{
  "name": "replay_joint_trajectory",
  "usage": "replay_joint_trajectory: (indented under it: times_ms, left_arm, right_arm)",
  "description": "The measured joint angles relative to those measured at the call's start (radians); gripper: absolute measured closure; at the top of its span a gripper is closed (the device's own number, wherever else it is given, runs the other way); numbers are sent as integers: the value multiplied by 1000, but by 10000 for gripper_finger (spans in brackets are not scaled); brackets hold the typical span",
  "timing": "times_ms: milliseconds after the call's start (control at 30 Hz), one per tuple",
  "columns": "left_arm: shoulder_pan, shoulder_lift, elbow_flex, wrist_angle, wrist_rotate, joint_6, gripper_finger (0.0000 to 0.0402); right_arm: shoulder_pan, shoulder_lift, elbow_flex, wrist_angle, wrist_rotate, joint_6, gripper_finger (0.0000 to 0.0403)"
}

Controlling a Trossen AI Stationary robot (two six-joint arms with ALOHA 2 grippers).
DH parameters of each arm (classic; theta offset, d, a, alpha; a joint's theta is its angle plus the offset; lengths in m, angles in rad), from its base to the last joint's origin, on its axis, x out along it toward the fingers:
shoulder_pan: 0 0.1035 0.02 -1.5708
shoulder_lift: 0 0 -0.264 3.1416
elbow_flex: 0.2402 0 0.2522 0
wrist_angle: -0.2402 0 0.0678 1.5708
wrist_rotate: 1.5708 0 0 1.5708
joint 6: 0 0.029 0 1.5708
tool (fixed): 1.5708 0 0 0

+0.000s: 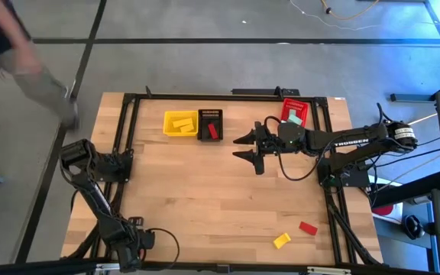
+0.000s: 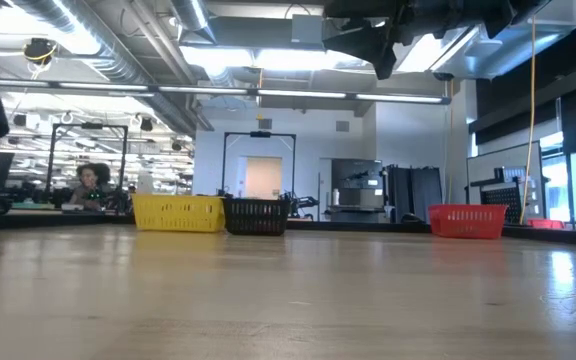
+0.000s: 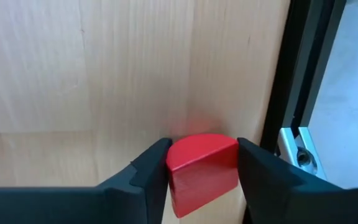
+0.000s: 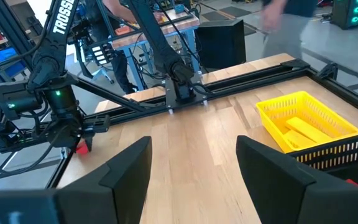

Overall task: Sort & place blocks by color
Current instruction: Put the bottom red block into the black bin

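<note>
Wooden table [image 1: 205,191], left edge — my left gripper [image 3: 202,165] clamps a red block [image 3: 202,168] by the frame rail; my right gripper [image 1: 249,148], fingers apart, hovers near the black basket [image 1: 210,124].

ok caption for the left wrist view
Left gripper fingers flank a red half-round block near the table's frame rail.

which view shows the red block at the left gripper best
The left wrist view: the red block fills the gap between the left gripper fingers, on the wood beside the table frame. The right wrist view shows only a red speck of it; the high view shows a bit of it, and the low view doesn't show it.
</note>
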Motion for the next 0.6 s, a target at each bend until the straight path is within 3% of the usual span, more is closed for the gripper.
replay_joint_trajectory:
  times_ms: [300,600]
  left_arm:
    - [30,-14,-4,-11,5,2,246]
    - [97,-158,-5,-69,-105,114,246]
  right_arm:
    - [0,0,0,0,0,0,166]
    - [0,0,0,-7,0,-4,166]
